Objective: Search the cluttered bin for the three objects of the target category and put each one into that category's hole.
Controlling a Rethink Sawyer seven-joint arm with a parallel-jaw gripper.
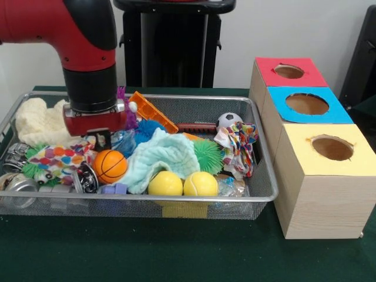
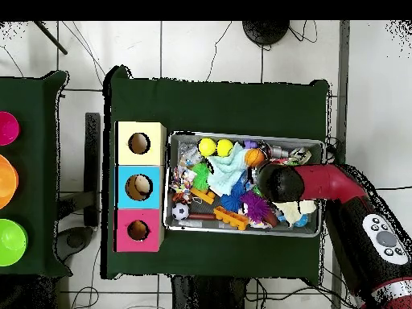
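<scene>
The bin (image 1: 88,205) is a silver wire-mesh tray full of clutter; it also shows in the overhead view (image 2: 245,134). My gripper (image 1: 103,140) reaches down into the bin's left part, just behind an orange basketball (image 1: 110,165) and beside a polka-dot cloth (image 1: 56,158). Its tips are sunk among the clutter. Two yellow balls (image 1: 165,184) (image 1: 200,184) lie at the front wall. A soccer ball (image 1: 229,121) lies at the back right. Three wooden boxes with round holes stand right of the bin: red (image 1: 291,71), blue (image 1: 305,104), yellow (image 1: 329,147). In the overhead view my wrist (image 2: 278,183) hides the gripper.
Also in the bin are a mint cloth (image 1: 161,155), a green spiky ball (image 1: 208,155), a blue spiky ball (image 1: 150,130), an orange plastic piece (image 1: 153,111), a patterned cloth (image 1: 238,144), a cream cloth (image 1: 38,120) and metal tins (image 1: 17,188). Coloured bowls (image 2: 6,181) sit on a side table.
</scene>
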